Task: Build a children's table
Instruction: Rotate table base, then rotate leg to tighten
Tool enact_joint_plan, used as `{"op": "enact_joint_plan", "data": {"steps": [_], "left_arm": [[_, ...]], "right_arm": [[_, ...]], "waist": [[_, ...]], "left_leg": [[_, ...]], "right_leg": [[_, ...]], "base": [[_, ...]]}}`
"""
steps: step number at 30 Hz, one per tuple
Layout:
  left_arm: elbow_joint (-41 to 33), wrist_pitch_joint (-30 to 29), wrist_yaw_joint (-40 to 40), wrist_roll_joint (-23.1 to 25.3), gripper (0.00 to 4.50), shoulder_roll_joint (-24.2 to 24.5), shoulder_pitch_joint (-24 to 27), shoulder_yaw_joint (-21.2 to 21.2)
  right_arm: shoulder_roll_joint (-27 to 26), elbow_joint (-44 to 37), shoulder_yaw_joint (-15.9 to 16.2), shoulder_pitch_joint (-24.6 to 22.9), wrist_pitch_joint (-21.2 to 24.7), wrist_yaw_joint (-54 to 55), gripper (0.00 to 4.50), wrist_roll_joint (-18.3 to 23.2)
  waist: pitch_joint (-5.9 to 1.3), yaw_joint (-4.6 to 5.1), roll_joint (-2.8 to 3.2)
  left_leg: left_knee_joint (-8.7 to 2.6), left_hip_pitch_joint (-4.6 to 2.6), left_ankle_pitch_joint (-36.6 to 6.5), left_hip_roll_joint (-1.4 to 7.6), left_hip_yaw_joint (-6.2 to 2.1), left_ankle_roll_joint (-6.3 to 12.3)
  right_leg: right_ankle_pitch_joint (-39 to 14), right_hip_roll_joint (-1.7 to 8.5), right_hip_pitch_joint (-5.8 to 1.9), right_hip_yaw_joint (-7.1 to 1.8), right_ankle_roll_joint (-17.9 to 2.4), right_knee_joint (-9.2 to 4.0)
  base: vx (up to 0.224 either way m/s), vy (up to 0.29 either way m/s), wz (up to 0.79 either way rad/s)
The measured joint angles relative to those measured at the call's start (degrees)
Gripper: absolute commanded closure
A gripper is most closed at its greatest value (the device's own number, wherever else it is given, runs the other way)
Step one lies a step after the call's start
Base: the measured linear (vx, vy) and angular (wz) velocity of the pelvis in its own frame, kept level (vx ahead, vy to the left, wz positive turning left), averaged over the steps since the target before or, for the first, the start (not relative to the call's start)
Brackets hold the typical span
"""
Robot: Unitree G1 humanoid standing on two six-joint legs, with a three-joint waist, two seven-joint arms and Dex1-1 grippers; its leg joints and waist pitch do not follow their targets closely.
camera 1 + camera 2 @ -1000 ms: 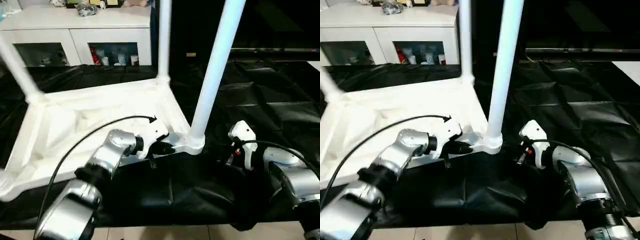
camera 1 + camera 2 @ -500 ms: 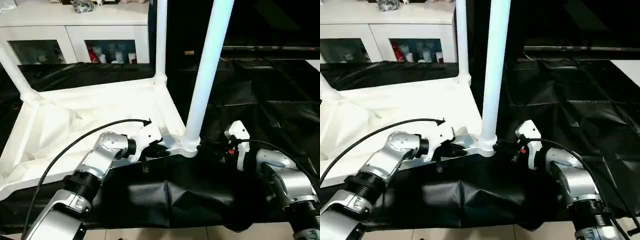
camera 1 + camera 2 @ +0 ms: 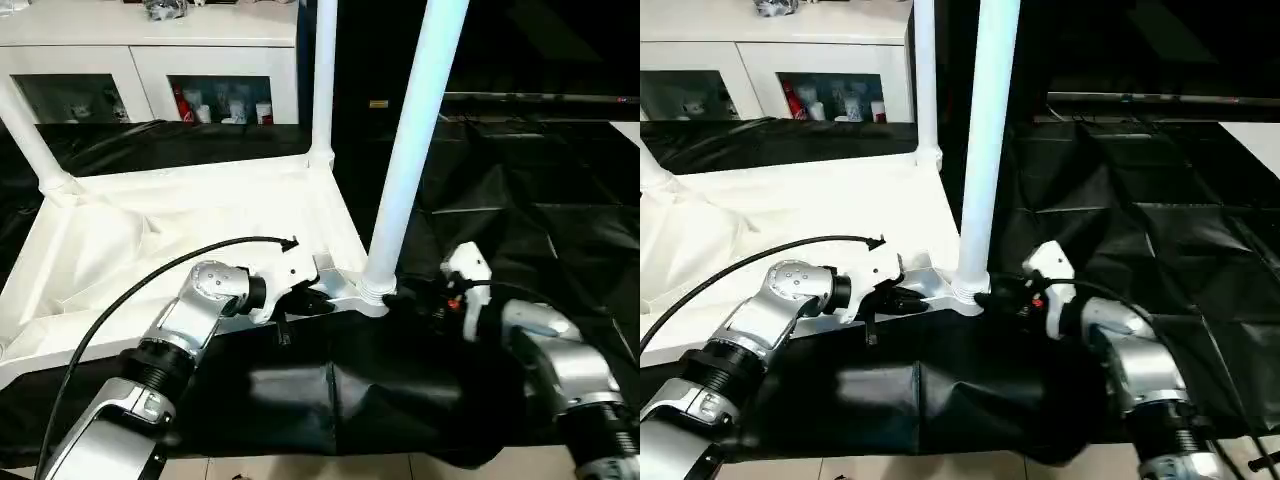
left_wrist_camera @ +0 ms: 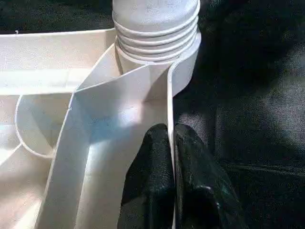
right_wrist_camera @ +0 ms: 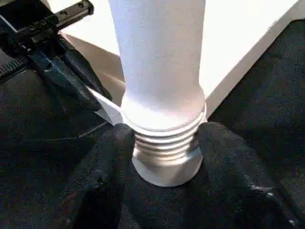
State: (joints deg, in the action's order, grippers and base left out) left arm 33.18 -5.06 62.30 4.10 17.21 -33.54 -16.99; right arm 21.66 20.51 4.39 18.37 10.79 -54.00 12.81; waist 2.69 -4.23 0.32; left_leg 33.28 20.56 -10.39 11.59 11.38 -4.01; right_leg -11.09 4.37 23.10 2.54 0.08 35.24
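Right gripper (image 5: 164, 157) — now around leg (image 3: 410, 150)

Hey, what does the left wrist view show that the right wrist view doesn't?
Left wrist view alone: the left end effector seen along its own fingers, shut on the tabletop's thin rim, plus the ribbed underside. Right wrist view alone: the right end effector, its fingers straddling the leg's threaded base. Both: that leg in its corner socket and the black cloth.

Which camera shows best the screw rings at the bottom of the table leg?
The right wrist view: the leg's screw rings sit close up between the right pincer's fingers. The left wrist view shows them further off; in the eye views they are too small.
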Motion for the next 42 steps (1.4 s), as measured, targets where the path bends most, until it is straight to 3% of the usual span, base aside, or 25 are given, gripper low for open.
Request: {"op": "enact_joint_plan", "data": {"steps": [6, 11, 17, 27, 37, 42], "left_arm": [[-0.39, -0.02, 0.15, 0.01, 4.50, 0.14, 0.15, -0.02], [-0.40, 0.20, 0.15, 0.03, 4.50, 0.04, 0.07, -0.32], [-0.43, 0.24, 0.19, 0.04, 4.50, 0.02, 0.07, -0.35], [-0.43, 0.36, 0.34, 0.04, 4.50, 0.12, 0.07, -0.35], [-0.42, 0.35, 0.48, 0.04, 4.50, 0.30, 0.17, -0.25], [0.91, -0.37, -2.88, 0.29, 4.50, -0.70, -0.30, 0.43]], "right_arm": [[-0.79, 1.05, 0.66, 1.47, -0.63, 0.38, 1.20, -0.76], [-1.78, 2.43, 1.88, 3.03, -4.38, 2.36, 0.76, -3.01], [-2.49, 2.70, 2.09, 3.26, -5.33, 2.21, 0.76, -3.34], [-2.59, 4.81, 2.02, 3.97, -7.18, 1.29, 1.65, -3.24], [-2.87, 6.34, 2.09, 4.14, -9.06, 1.03, 1.81, -3.27], [-6.73, 9.79, 1.20, 4.53, -11.43, 7.72, 1.81, -3.71]], "waist": [[0.03, -0.03, -0.05], [0.03, -0.32, -0.05], [0.04, -0.46, -0.07], [0.06, -0.52, -0.12], [0.02, -0.50, -0.26], [-0.02, 0.03, -0.52]], "left_leg": [[-0.01, -0.02, 0.00, 0.00, 0.00, 0.00], [-0.02, -0.07, 0.00, 0.00, 0.00, 0.00], [-0.07, -0.07, 0.00, 0.00, 0.01, -0.01], [-0.09, -0.06, 0.00, 0.00, 0.02, -0.01], [-0.11, -0.07, 0.00, 0.00, 0.02, -0.01], [-0.11, -0.17, 0.01, -0.01, 0.03, -0.02]], "right_leg": [[0.00, 0.00, 0.01, 0.00, 0.00, -0.01], [0.02, 0.00, 0.01, 0.00, -0.03, -0.03], [0.11, 0.00, 0.01, 0.00, -0.19, -0.02], [0.11, 0.00, 0.01, -0.01, -0.19, -0.02], [0.06, 0.00, 0.00, -0.01, -0.11, -0.01], [0.05, 0.00, -0.07, -0.02, -0.08, 0.02]], "base": [[0.000, 0.000, 0.00], [0.000, 0.000, 0.00], [0.000, 0.000, 0.00], [0.000, 0.000, 0.00], [0.000, 0.000, 0.00], [0.000, 0.000, 0.00]]}}
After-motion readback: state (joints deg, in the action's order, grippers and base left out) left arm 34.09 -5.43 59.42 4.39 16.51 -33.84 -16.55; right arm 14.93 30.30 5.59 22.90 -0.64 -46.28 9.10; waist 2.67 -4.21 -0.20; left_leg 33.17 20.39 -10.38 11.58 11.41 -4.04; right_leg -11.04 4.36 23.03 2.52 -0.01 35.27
